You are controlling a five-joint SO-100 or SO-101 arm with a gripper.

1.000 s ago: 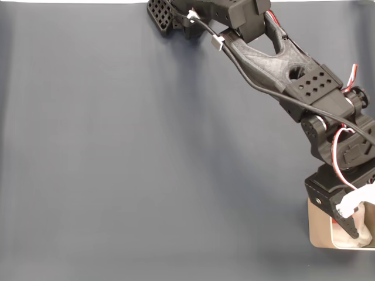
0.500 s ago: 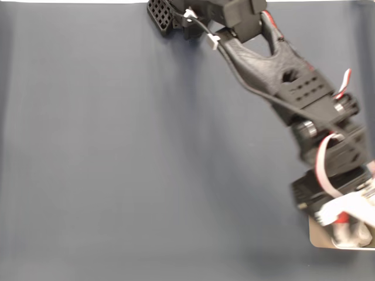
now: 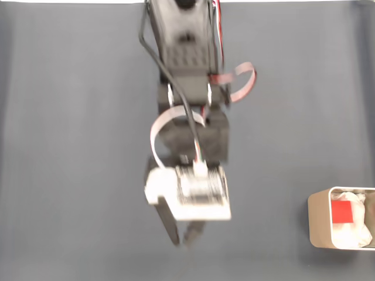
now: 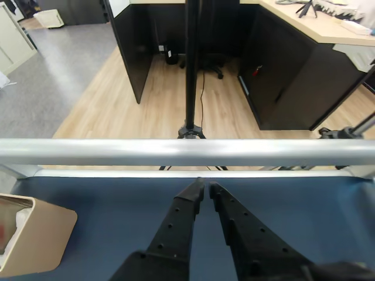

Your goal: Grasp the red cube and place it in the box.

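Red cube (image 3: 342, 212) in box (image 3: 317, 219), tool (image 4: 205, 187) closed, empty

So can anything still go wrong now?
Not much, probably. The cube already lies in the box on lumpy white padding, so a bump to the box might tip it out. The box sits at the table's edge in the fixed view, where a knock could push it off. The gripper is shut and empty, pointing at the metal rail; if the arm reaches further forward it could hit the rail.

Even soft light, faint shadows, motion-blurred arm (image 3: 187, 117) in the fixed view, sharp wrist view with bowed edges
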